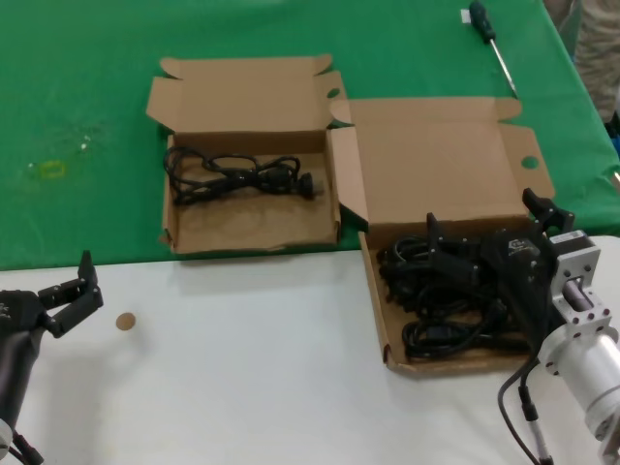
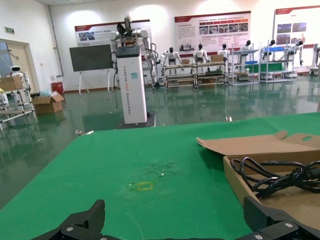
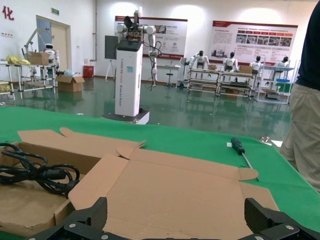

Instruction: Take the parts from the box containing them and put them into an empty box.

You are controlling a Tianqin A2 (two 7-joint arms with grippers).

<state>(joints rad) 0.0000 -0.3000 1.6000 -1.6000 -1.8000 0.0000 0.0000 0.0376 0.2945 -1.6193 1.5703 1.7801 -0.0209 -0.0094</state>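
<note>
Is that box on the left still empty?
No. The left box already holds one coiled black cord lying inside, near its back wall.

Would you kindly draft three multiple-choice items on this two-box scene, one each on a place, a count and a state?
1. Where does the screwdriver lie?
A. on the green cloth beyond the boxes
B. inside the narrower box
C. on the white surface by the left gripper

2. How many cardboard boxes stand open?
A. one
B. two
C. three

3. How do the right gripper's fingers stand?
A. shut on a cord
B. open
C. out of view

Answers:
1 A: it rests on the green cloth, past the wider box.
2 B: only the wider box and the narrower box show.
3 B: its fingers are spread over the cords; the left gripper waits open at the near left.
</note>
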